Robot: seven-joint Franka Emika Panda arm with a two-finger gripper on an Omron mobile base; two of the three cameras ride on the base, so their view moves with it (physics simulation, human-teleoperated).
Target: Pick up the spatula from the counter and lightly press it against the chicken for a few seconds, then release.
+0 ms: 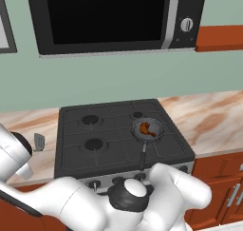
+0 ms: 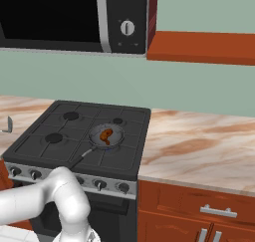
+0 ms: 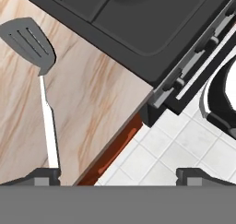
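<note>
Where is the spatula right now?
The spatula lies flat on the marble counter just left of the stove. In the hand view it runs down the left side, slotted head uppermost.

A black stove [image 1: 76,130] with four burners stands against a pale green wall [image 1: 118,78], with a row of knobs [image 2: 99,184] along its front, and a small round pan [image 1: 161,128] sits on the right side of its top, its dark handle pointing toward the front edge. Above the stove hangs a black microwave [image 1: 104,16] with a silver strip and a round dial [image 1: 187,24] at its right, just beside a red-brown shelf [image 2: 199,47]. Red-brown wooden cupboards [image 2: 169,206] with metal handles [image 2: 217,211] stand below to the right of the stove, over a white tiled floor [image 3: 184,144].
</note>
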